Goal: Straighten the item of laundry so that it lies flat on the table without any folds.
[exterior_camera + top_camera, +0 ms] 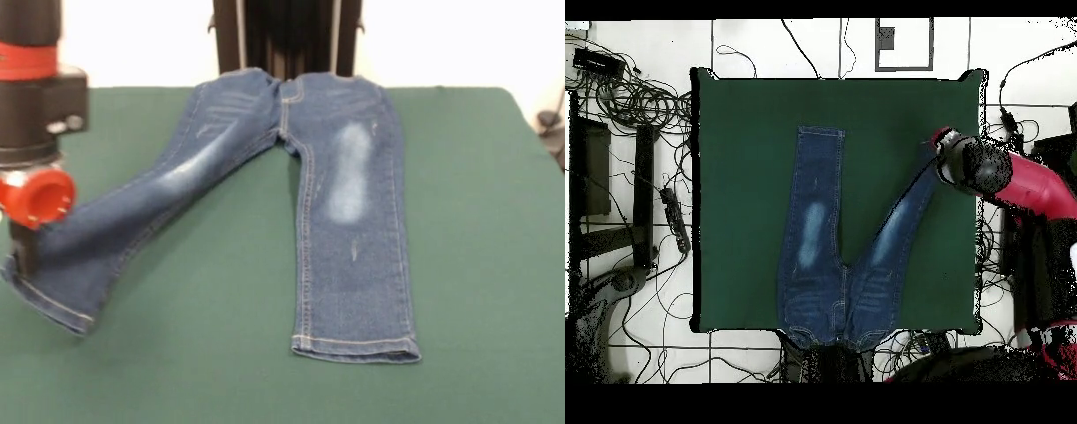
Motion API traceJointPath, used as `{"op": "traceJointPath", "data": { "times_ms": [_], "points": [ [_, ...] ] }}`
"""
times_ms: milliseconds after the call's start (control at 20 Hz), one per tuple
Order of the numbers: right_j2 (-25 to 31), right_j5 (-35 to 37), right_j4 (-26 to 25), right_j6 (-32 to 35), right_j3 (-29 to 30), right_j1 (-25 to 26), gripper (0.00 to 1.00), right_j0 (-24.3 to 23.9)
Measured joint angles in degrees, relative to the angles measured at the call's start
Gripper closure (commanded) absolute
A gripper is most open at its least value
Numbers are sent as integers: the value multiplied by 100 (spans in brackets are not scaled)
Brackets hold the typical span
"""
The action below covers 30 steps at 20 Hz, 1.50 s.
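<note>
Jeans [344,212] lie front-up on the green worktop [494,265], waistband at its far edge, one leg straight toward the near edge, the other splayed diagonally to the left, where the hand [22,252] meets its hem, grip impossible to tell.

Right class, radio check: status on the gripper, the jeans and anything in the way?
Gripper at one leg's cuff, grip not visible. Jeans on table, that cuff raised, legs splayed wide. Nothing in the way.
</note>
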Motion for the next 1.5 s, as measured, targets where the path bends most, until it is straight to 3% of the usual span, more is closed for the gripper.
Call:
{"op": "traceJointPath", "data": {
  "times_ms": [50,700,1500],
  "points": [
    [78,135,-7,-56,-5,-21,0,-162],
    [674,162,-246,-147,-42,-174,0,-434],
    [775,164,-291,-147,-46,-653,0,-140]
  ]
}}
